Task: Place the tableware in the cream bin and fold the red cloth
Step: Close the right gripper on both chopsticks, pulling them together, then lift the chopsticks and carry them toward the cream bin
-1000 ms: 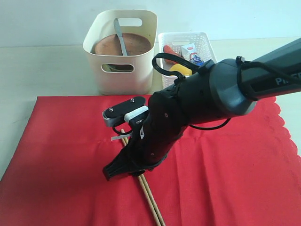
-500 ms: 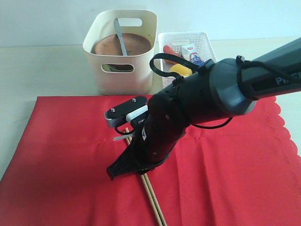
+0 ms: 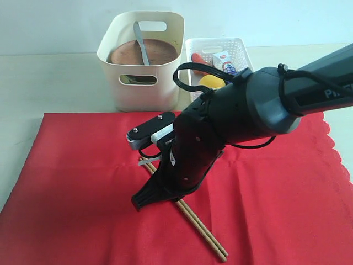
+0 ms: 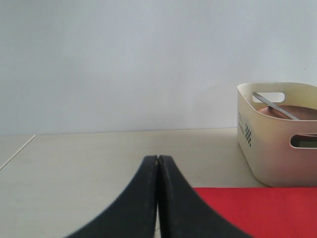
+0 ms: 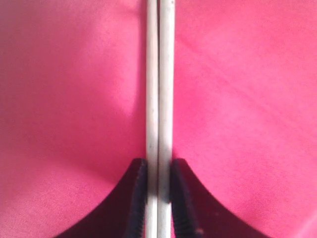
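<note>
Plate [image 3: 144, 52], knife [image 3: 140, 41] already in cream bin [image 3: 143, 91], upper left. Right gripper [image 5: 158, 163] pinches chopsticks [image 5: 158, 74], frame centre. Left gripper [image 4: 158, 163] pressed together, empty. Red cloth [image 3: 71, 182] unfolded.

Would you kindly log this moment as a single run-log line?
phase: grasping chopsticks | right jaws: closed on them, over red cloth | left jaws: shut, empty | cream bin: plate, knife inside

A staged lab bench is suggested: a bare table [image 3: 55, 83] and blank wall [image 3: 55, 22] are seen beyond the robot arm [image 3: 265, 105].
</note>
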Motion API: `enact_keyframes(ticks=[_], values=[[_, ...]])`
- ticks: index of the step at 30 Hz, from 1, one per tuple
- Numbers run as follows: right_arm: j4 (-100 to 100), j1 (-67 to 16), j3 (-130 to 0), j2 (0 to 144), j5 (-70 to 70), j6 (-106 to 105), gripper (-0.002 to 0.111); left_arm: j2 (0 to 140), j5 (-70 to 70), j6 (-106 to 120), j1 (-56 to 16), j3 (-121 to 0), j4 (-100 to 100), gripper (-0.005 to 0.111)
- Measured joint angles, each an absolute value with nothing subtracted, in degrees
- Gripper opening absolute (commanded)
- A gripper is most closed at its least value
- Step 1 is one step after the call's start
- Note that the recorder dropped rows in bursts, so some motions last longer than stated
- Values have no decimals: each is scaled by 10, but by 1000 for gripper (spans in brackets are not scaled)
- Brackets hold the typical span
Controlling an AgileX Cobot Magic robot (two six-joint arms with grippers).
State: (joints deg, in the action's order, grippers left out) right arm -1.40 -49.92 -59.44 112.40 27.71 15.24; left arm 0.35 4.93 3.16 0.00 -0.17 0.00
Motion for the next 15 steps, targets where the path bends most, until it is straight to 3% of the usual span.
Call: enact_keyframes(ticks=[15], values=[[-14,-499,-596,1119,298,156,0,3,49,32,0,-2,0,3]])
